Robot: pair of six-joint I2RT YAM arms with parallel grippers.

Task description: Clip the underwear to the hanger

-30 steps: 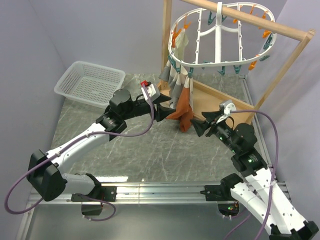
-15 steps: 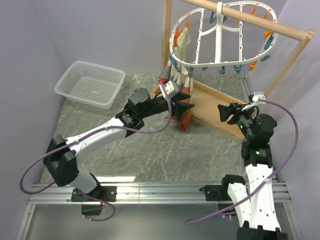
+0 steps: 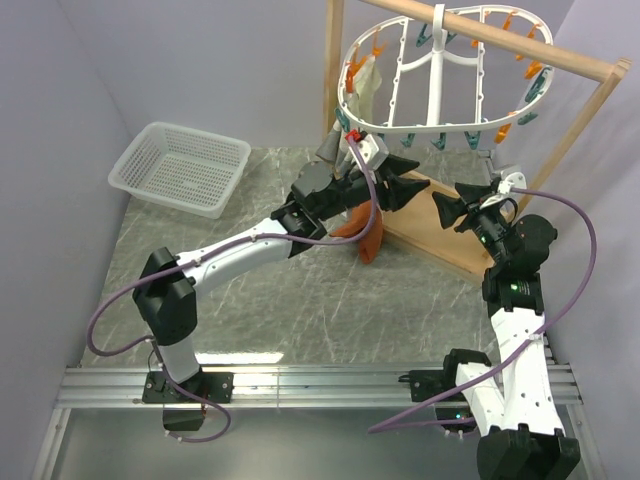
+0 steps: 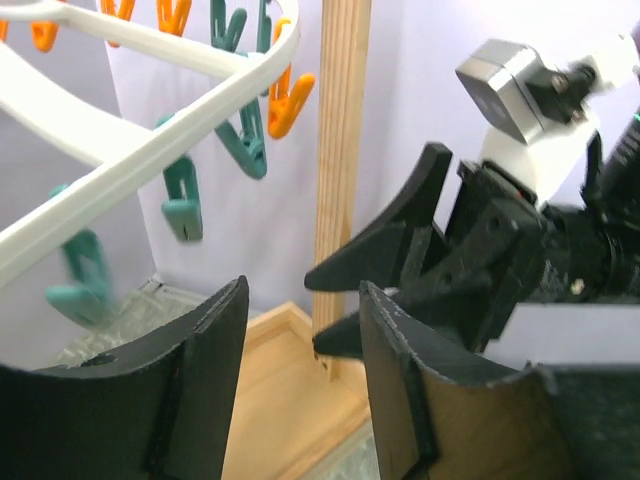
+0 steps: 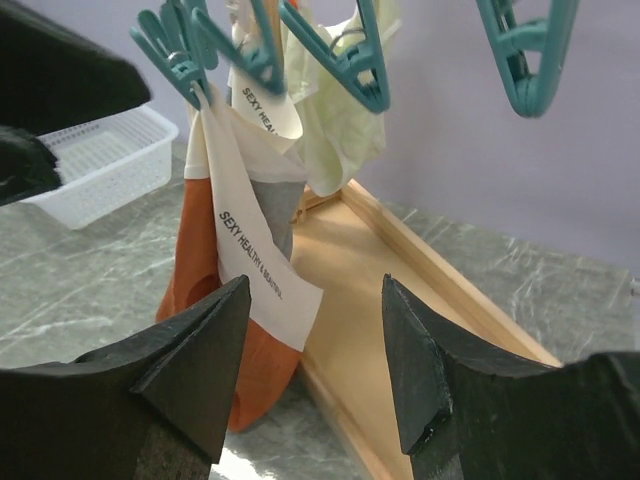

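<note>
The rust-orange underwear (image 3: 366,228) with its cream waistband (image 5: 250,255) hangs from a teal clothespin (image 5: 183,62) on the white oval hanger (image 3: 440,75), its lower end near the table. My left gripper (image 3: 413,178) is open and empty, to the right of the underwear and below the hanger's rim (image 4: 150,150). My right gripper (image 3: 450,203) is open and empty, facing the left one tip to tip. In the right wrist view the underwear (image 5: 195,275) hangs to the left, beyond the open fingers (image 5: 200,350).
The wooden frame's base (image 3: 440,230) lies under both grippers, with its post (image 4: 340,130) and rod (image 3: 500,40). A grey cloth (image 5: 280,205) and a cream cloth (image 5: 340,130) also hang on the hanger. A white basket (image 3: 180,165) stands at the far left.
My left gripper moved right, from beside the underwear to past it over the wooden base. My right gripper drew back to the right and rose. The underwear stays hanging.
</note>
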